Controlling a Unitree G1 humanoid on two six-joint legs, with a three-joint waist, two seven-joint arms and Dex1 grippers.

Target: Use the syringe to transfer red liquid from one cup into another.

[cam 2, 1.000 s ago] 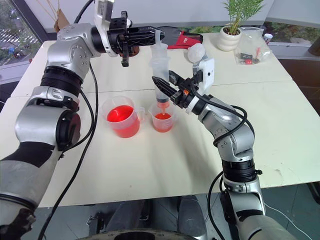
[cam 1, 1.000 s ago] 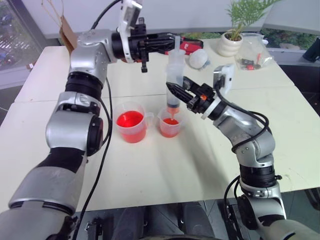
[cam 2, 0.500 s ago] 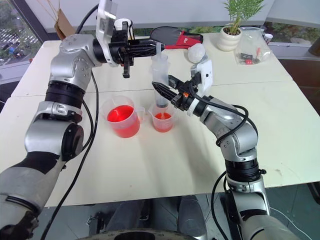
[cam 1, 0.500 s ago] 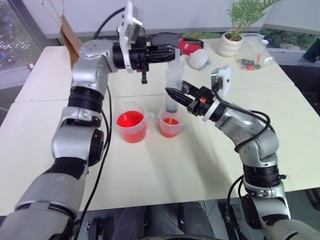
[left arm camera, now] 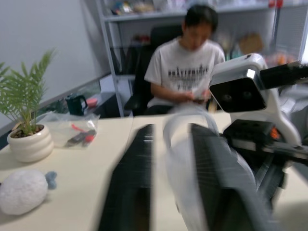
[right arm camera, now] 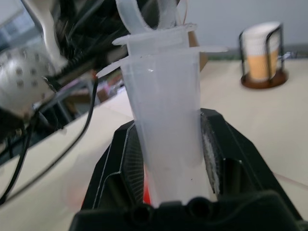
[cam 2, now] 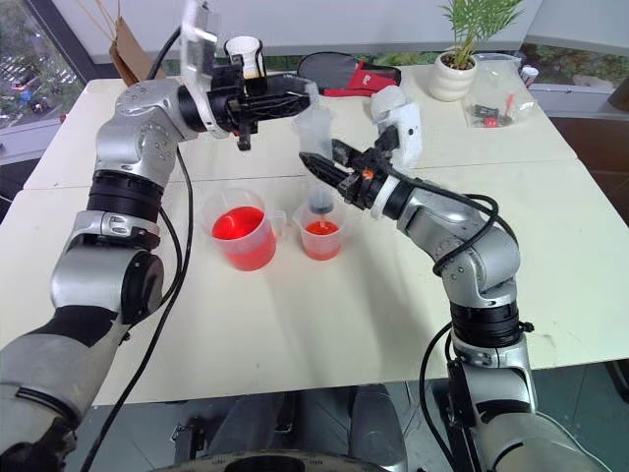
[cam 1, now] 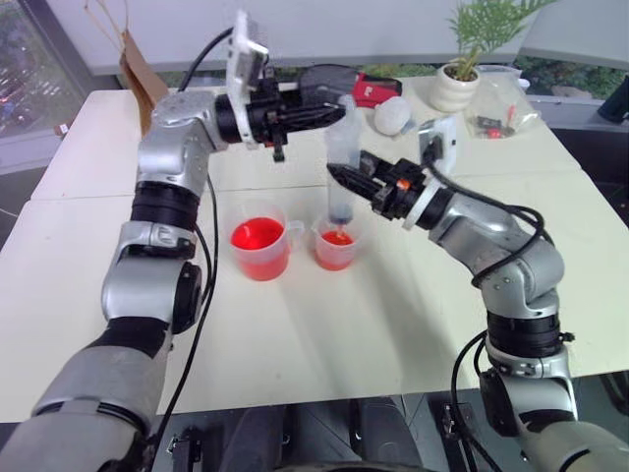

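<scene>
Over on the left of centre, the larger clear plastic measuring cup with a pour lip (cam 1: pixel 260 248) stands on the cream table (cam 1: pixel 324 324), holding bright red-orange translucent liquid (cam 1: pixel 256 235). Above it, in the upper middle of the frame, the left tool (cam 1: pixel 337 111) reaches level toward the plunger top, its black fingers (left arm camera: pixel 137 187) parted, one on each side of the plunger's clear ring. Just right of the big cup stands the smaller clear plastic cup (cam 1: pixel 335 246), also with red liquid in it. Directly over that cup, the large clear plastic syringe (cam 1: pixel 341 167) stands upright, its orange-red tip pointing down into the cup. To the right, the right tool (cam 1: pixel 344 179) is clamped tight around the syringe barrel.
</scene>
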